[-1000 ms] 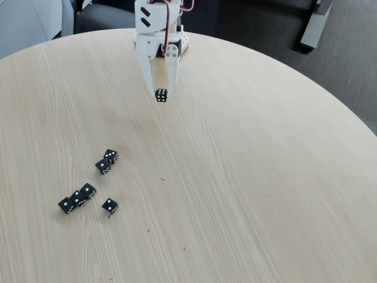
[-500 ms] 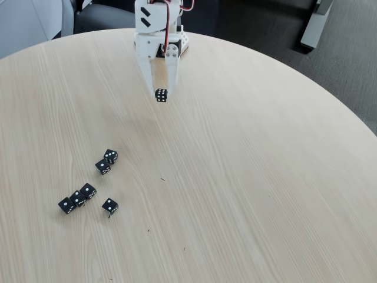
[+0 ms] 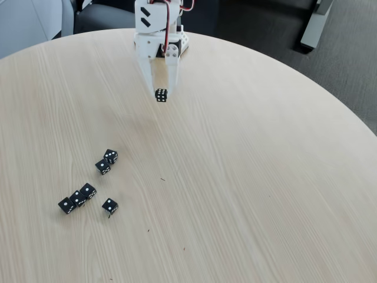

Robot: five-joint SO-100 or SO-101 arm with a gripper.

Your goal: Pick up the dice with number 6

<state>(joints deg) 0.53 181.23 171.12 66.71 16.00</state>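
In the fixed view, the white hand (image 3: 161, 93) is reaching down from the top centre of the frame, its fingers pinching the dice with number 6 (image 3: 161, 95) — the cube is sitting at the fingertips in the upper middle. Six other black dice (image 3: 88, 190) are lying on the pale wooden table (image 3: 253, 177) at lower left — well apart from the hand.

I see a black die (image 3: 161, 95) with white pips in my white gripper (image 3: 160, 94), more black white-spotted dice (image 3: 88, 190), and a pale wood-grain table (image 3: 247, 177).
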